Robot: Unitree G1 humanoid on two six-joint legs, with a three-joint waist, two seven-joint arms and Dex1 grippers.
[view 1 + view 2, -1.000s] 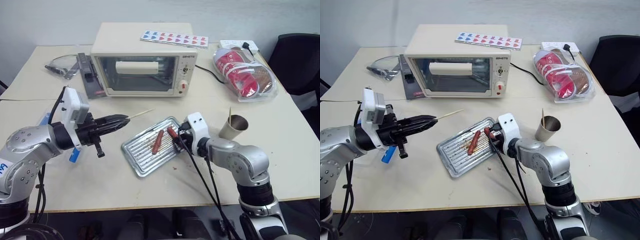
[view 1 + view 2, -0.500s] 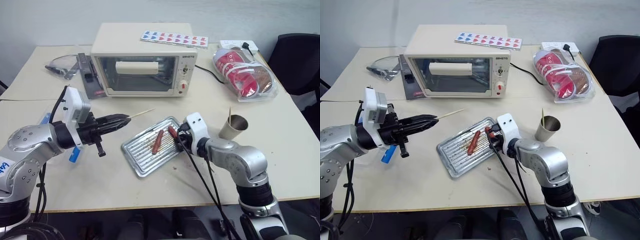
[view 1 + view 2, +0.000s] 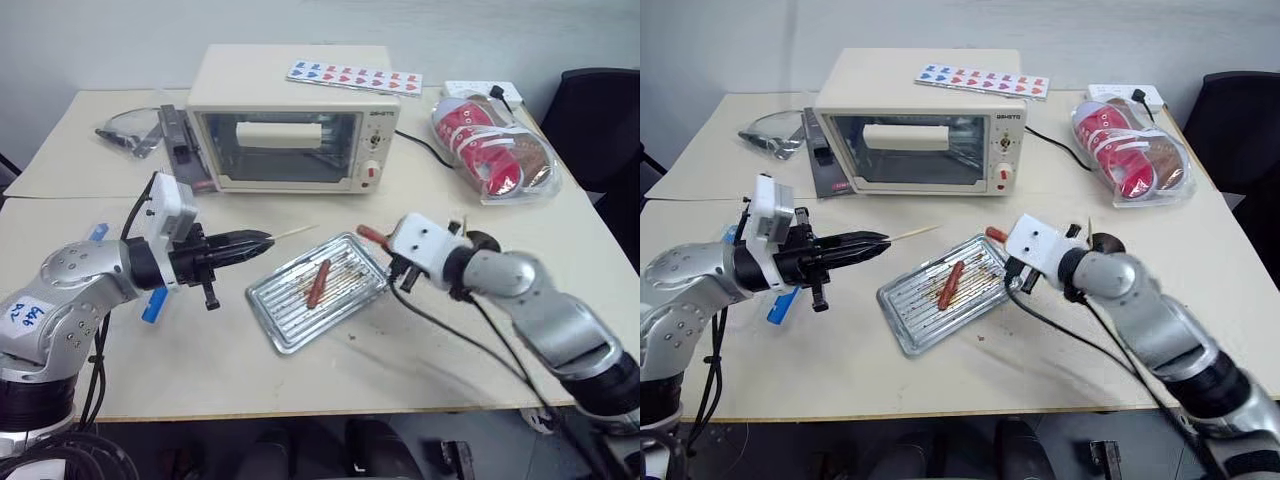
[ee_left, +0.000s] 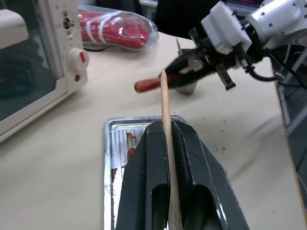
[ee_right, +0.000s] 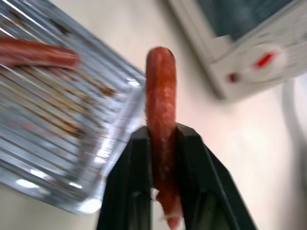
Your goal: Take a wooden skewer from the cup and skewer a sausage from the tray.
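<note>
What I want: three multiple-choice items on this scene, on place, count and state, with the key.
1. Where is the red sausage? A in the tray; B in the right gripper; C in the left gripper.
2. How many sausages lie in the tray? A one; B two; C none.
3. The left gripper is: A open; B shut on the wooden skewer; C shut on nothing.
Key: B, its fingers clamp it; A, the orange-brown sausage alone; B, the stick sits between closed fingers.

Red sausage (image 5: 160, 91) pinched aloft beside silver tray (image 3: 300, 325), pale wooden skewer (image 4: 165, 110) level, clamped
</note>
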